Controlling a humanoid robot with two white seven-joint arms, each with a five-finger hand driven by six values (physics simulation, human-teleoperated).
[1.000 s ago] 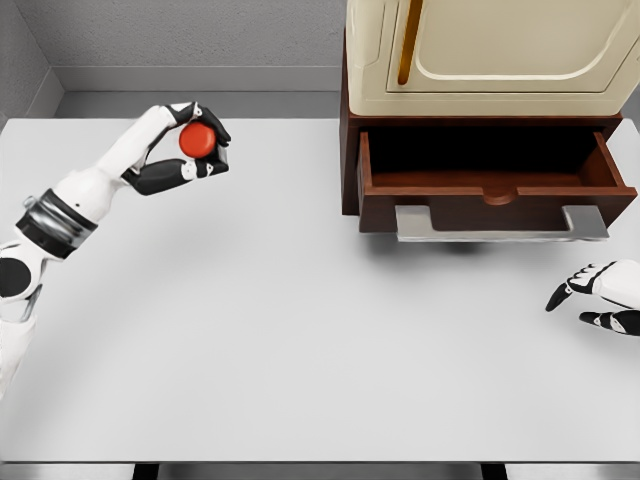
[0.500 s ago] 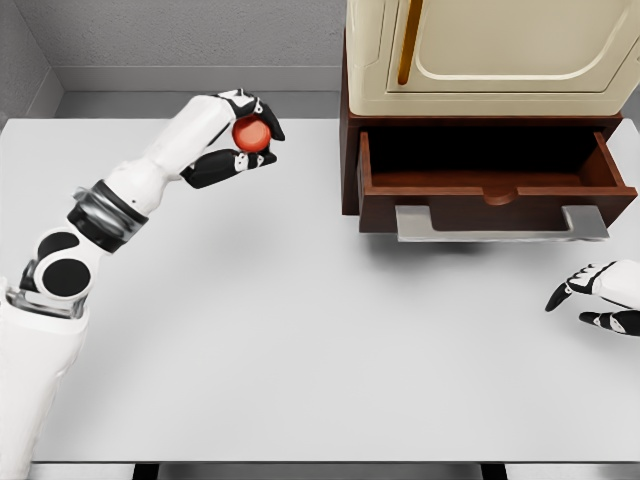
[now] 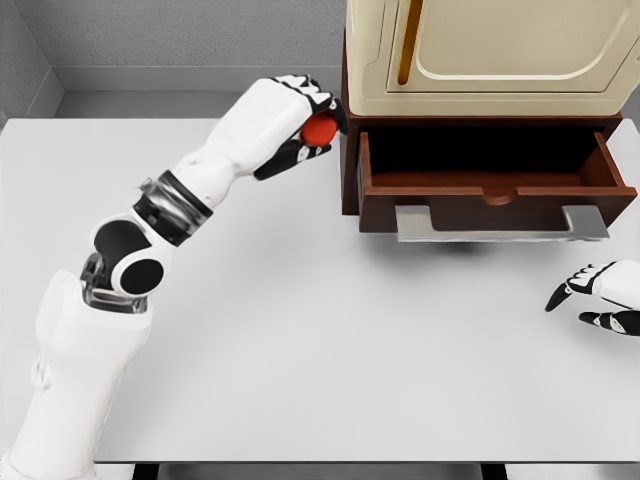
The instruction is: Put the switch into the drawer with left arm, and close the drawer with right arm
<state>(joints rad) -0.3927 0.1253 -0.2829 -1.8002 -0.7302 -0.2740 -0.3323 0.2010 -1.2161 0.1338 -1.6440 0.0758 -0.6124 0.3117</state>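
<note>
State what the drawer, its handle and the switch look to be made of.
Drawer: looks like dark reddish-brown wood, matte, though no grain shows in this render. Handle: flat pale grey bar, probably brushed metal. Switch, held in the left hand: smooth, uniformly red, likely plastic; it is partly hidden by fingers.

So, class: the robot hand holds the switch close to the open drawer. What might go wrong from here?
1. The left robot hand carries the round red switch right beside the dark brown wooden cabinet's side wall; it could hit it.
2. Released now, the switch would likely land on the white table, not in the open brown wooden drawer.
</note>
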